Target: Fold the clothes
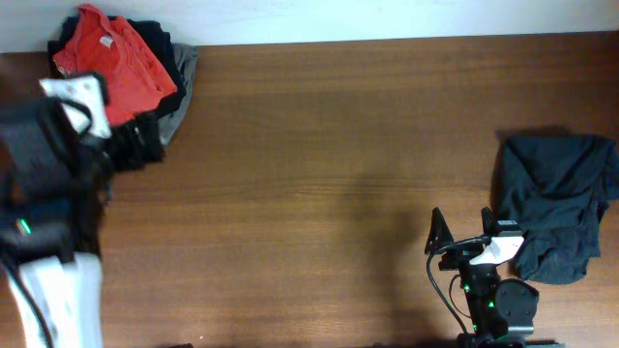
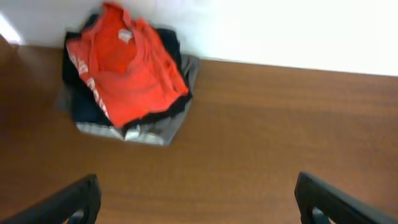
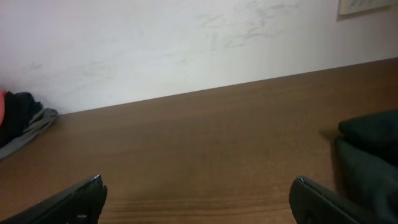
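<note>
A stack of folded clothes lies at the table's far left corner, with a red shirt (image 1: 111, 63) on top and black and grey pieces under it. It also shows in the left wrist view (image 2: 124, 68). A crumpled dark garment (image 1: 556, 203) lies at the right edge, and its edge shows in the right wrist view (image 3: 370, 155). My left gripper (image 1: 135, 143) is open and empty just in front of the stack, over bare wood (image 2: 196, 199). My right gripper (image 1: 464, 228) is open and empty, just left of the dark garment (image 3: 199, 199).
The brown wooden table (image 1: 319, 164) ends at a white wall (image 3: 186, 43) along the back. The grey edge of the stack (image 3: 25, 127) shows far left in the right wrist view. The left arm's body (image 1: 44, 193) covers the table's left edge.
</note>
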Motion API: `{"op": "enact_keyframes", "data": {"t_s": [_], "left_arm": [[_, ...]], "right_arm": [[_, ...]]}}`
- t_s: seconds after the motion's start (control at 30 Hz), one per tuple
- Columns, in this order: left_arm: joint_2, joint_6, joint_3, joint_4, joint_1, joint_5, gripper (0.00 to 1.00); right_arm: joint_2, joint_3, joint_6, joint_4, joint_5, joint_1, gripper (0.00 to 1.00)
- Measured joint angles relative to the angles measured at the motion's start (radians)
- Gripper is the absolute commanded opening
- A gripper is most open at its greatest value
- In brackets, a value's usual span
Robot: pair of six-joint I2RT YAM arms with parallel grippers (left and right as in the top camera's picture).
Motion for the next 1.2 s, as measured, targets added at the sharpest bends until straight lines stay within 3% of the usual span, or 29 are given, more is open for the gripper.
{"op": "enact_keyframes", "data": {"t_s": [0.3, 0.53, 0.9, 1.2], "left_arm": [[-0.444, 0.000, -0.613, 0.401, -0.068, -0.095, 0.99], [-0.711, 0.000, -0.941, 0.536, -0.068, -0.107, 0.99], [-1.005, -0.005, -1.162, 0.628, -0.068, -0.114, 0.99], [-1.130, -0.031, -1.246, 0.652, -0.068, -0.140, 0.99]], "right_arm": [[0.000, 0.000, 0.000, -0.001, 0.006, 0.000, 0.99], [0.000, 0.000, 0.000, -0.001, 0.006, 0.000, 0.98], [0.000, 0.000, 0.000, -0.001, 0.006, 0.000, 0.99], [0.000, 0.000, 0.000, -0.001, 0.006, 0.000, 0.99]]}}
